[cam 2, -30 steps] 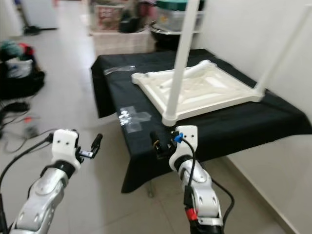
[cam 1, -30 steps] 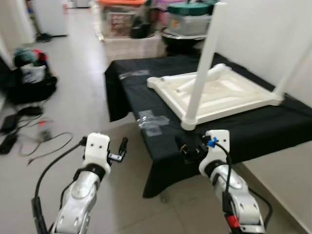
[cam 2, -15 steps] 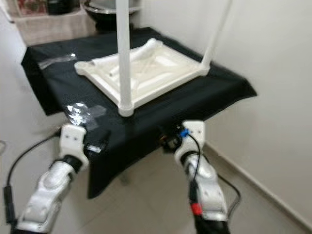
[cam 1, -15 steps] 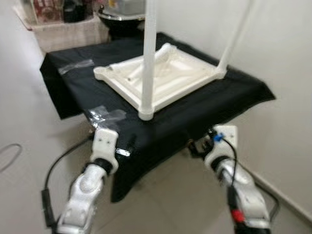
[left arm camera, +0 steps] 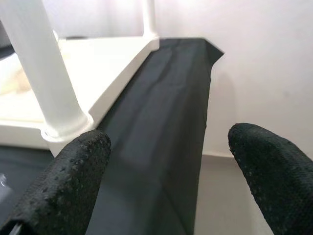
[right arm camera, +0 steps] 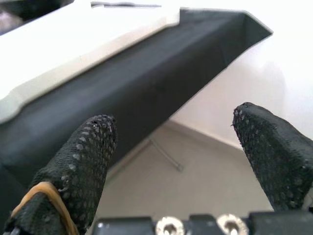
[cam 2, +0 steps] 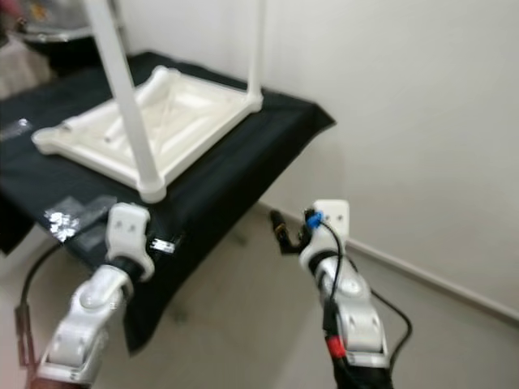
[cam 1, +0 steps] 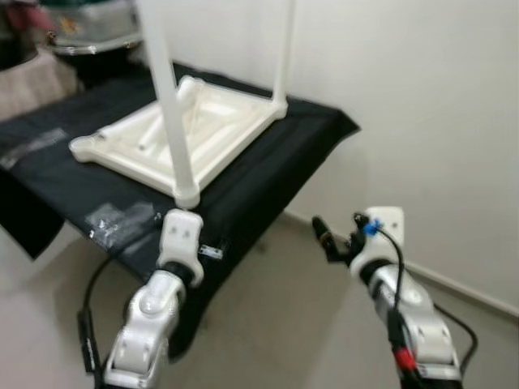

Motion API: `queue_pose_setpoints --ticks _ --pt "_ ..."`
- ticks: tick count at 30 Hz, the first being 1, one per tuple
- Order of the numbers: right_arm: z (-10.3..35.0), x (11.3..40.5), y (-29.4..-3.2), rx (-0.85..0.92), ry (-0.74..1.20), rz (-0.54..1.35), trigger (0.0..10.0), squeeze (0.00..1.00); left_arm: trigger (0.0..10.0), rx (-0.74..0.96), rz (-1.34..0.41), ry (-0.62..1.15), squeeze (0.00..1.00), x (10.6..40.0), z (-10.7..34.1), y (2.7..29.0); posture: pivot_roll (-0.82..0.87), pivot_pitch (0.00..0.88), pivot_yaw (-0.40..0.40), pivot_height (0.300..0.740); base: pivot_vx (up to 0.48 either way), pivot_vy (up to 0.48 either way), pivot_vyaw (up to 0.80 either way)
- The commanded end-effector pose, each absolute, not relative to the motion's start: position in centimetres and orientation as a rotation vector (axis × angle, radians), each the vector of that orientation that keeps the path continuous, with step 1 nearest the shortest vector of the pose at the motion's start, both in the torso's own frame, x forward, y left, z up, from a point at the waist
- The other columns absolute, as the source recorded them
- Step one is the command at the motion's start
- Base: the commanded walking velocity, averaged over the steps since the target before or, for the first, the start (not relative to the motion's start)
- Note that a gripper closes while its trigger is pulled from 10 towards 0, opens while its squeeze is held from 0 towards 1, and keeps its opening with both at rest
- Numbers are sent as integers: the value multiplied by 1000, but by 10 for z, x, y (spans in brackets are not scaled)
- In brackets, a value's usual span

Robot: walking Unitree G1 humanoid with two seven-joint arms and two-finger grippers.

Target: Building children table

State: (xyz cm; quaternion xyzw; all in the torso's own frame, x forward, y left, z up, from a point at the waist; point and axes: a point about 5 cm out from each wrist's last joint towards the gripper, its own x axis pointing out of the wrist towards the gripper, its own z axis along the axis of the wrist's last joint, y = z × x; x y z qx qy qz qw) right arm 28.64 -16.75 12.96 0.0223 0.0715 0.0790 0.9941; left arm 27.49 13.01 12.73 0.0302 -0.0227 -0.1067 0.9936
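A white children's table top [cam 1: 190, 130] lies upside down on a black-draped surface [cam 1: 268, 170]. Two white legs stand upright in it: a near leg [cam 1: 169, 105] at the front corner and a far leg [cam 1: 284, 49] at the corner by the wall. My left gripper [left arm camera: 168, 142] is open and empty, held above the cloth near its front edge, just in front of the near leg [left arm camera: 41, 78]. My right gripper [cam 1: 336, 235] is open and empty too, out over the floor to the right of the cloth's corner [right arm camera: 254, 27].
A white wall [cam 1: 422, 105] with a baseboard runs close on the right. Beige floor [cam 1: 284, 324] lies between my arms. Shiny tape patches [cam 1: 122, 219] sit on the cloth near the front edge. Storage bins [cam 1: 85, 24] stand at the back left.
The whole picture has swung to the right, so the table now sits at the left and the wall fills the right. Both arms have moved and turned with fingers apart.
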Motion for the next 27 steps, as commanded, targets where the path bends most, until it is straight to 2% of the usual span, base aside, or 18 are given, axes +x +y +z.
queue_pose_setpoints --ticks 1,27 --pt "133 287 -159 62 128 183 10000 0 10000 88 -183 -20 0 274 123 140 -37 29 -39 740 0 480 0" --pt "134 287 -155 12 112 197 10000 0 10000 91 -170 -12 0 279 123 144 -35 22 -36 740 0 480 0"
